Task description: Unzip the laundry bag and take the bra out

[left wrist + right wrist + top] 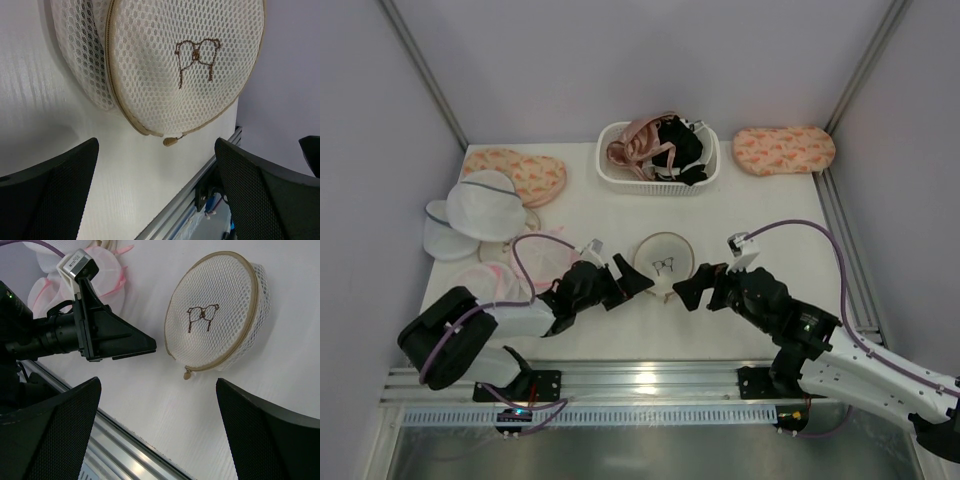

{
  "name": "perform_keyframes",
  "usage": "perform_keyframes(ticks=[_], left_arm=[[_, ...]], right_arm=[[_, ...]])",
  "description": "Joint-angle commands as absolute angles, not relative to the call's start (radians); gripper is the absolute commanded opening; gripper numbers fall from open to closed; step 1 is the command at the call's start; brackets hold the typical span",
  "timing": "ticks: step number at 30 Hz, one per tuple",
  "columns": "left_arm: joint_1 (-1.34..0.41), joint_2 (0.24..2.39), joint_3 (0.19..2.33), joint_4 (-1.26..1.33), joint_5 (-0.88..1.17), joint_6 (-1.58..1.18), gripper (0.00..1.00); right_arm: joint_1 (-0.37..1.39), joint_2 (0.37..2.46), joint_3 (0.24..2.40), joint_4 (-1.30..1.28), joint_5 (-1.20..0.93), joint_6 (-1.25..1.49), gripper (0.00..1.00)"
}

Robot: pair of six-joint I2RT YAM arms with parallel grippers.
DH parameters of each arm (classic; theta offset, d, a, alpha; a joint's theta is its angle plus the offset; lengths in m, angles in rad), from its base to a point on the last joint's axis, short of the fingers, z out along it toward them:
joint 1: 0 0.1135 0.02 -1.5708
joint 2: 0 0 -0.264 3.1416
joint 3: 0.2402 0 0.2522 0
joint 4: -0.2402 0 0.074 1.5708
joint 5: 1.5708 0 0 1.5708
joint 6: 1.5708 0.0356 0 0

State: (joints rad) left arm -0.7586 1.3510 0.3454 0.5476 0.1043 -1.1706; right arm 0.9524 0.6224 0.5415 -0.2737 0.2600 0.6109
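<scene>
Only overhead shows the bra point(682, 147) (in basket point(658, 185)).

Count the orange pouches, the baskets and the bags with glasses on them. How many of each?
orange pouches: 2
basket: 1
glasses bag: 1
Total: 4
</scene>
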Motion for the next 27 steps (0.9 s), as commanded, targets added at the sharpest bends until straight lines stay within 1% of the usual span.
perform_keyframes(ticks=[1,4,6,9,10,12,13,15,16,18,19,21,22,23,25,27], left_arm=[[-0.787,1.429,0.362,0.762,0.04,-1.252,0.99],[-0.798,1.482,0.382,0.801,0.028,-1.295,0.97],[-0.805,1.529,0.387,0.859,0.022,-1.311,0.94],[-0.81,1.59,0.393,0.937,0.021,-1.348,0.86],[-0.811,1.604,0.391,0.96,0.021,-1.359,0.81],[-0.813,1.643,0.393,1.012,0.025,-1.371,0.75],[-0.815,1.655,0.393,1.028,0.025,-1.376,0.67],[-0.815,1.695,0.393,1.075,0.032,-1.388,0.58],[-0.815,1.709,0.394,1.091,0.034,-1.393,0.46],[-0.815,1.738,0.394,1.124,0.038,-1.41,0.37],[-0.815,1.767,0.393,1.164,0.046,-1.417,0.28],[-0.815,1.796,0.393,1.209,0.052,-1.437,0.17],[-0.816,1.822,0.393,1.253,0.057,-1.445,0.07],[-0.816,1.831,0.393,1.273,0.058,-1.457,0.0],[-0.818,1.847,0.397,1.308,0.058,-1.465,0.0],[-0.824,1.841,0.406,1.304,0.058,-1.468,0.0]], right_arm=[[0.963,0.627,0.538,-0.212,0.276,0.624,0.99],[0.968,0.629,0.531,-0.206,0.278,0.63,1.0],[0.971,0.626,0.525,-0.206,0.279,0.634,1.0],[0.974,0.612,0.515,-0.206,0.282,0.637,0.99],[0.976,0.609,0.514,-0.204,0.282,0.637,0.99],[0.977,0.601,0.509,-0.203,0.281,0.637,0.99],[0.977,0.597,0.506,-0.202,0.279,0.638,0.99],[0.977,0.591,0.502,-0.201,0.279,0.638,0.97],[0.977,0.586,0.502,-0.204,0.282,0.638,0.97],[0.979,0.581,0.499,-0.206,0.284,0.641,0.97],[0.98,0.577,0.499,-0.212,0.285,0.641,0.96],[0.979,0.575,0.5,-0.227,0.293,0.643,0.95],[0.98,0.578,0.503,-0.241,0.301,0.643,0.94],[0.98,0.59,0.511,-0.265,0.308,0.641,0.93],[0.98,0.615,0.521,-0.296,0.321,0.641,0.89],[0.982,0.673,0.543,-0.351,0.334,0.643,0.88]])
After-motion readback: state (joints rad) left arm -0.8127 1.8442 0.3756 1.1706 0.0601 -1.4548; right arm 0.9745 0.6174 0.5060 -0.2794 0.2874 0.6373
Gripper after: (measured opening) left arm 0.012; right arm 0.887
